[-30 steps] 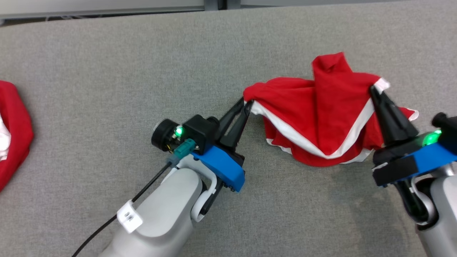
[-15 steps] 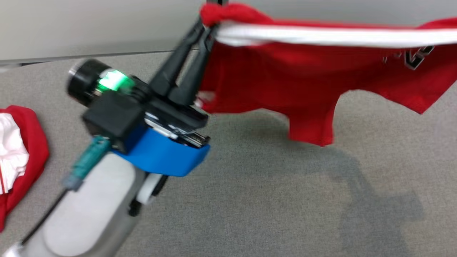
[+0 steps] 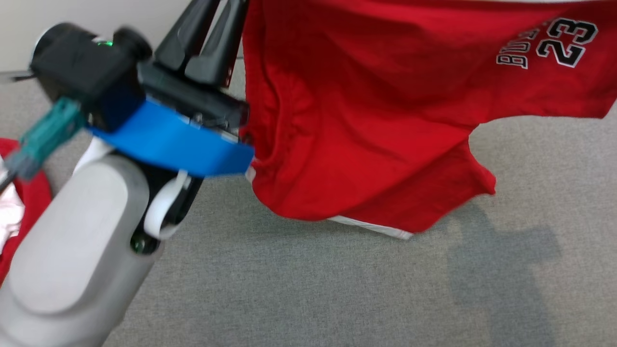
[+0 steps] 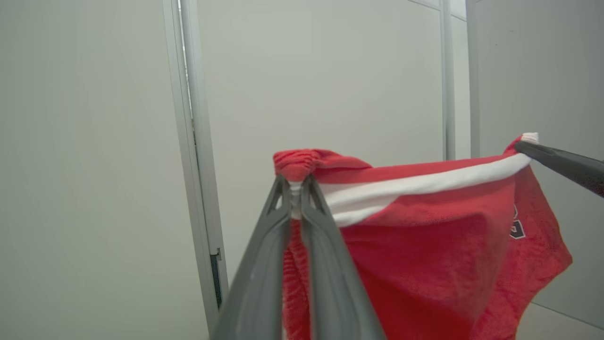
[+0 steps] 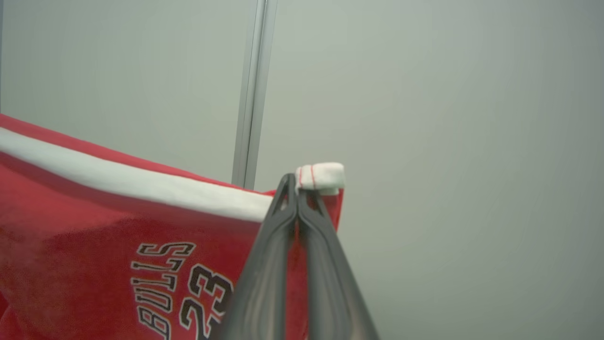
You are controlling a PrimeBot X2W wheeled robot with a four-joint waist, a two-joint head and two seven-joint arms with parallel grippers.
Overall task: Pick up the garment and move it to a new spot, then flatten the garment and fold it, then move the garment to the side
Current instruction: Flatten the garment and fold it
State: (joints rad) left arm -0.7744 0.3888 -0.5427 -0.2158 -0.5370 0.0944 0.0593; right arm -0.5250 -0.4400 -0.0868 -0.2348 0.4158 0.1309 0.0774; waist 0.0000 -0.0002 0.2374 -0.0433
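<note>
**Garment lifted clear and stretched between both pincers**

Head view: The red garment (image 3: 366, 125) hangs in the air above the grey counter (image 3: 337, 289). Its lower hem swings free and throws a shadow. A second ago it lay bunched on the counter, pinched at two edges. The left pincer (image 3: 212, 29) is now raised high at the upper left, its fingers together against the cloth's left edge and their tips past the top of the frame. The camera has tilted up as well, so part of that shift is its own. A second red garment (image 3: 29, 202) lies at the counter's far left, as it did earlier.

Left wrist view: The left pincer is clamped on a bunched corner where the white band (image 4: 424, 184) begins. The band runs nearly taut across to the right pincer (image 4: 561, 163), in front of a pale wall (image 4: 94, 141).

Right wrist view: The right pincer is clamped on the band's other end, with a white tab poking above its tips. The "BULLS 23" print hangs below.

The pick-up looks done and the carry to a new spot seems under way. Flattening, folding and setting aside are still ahead.
</note>
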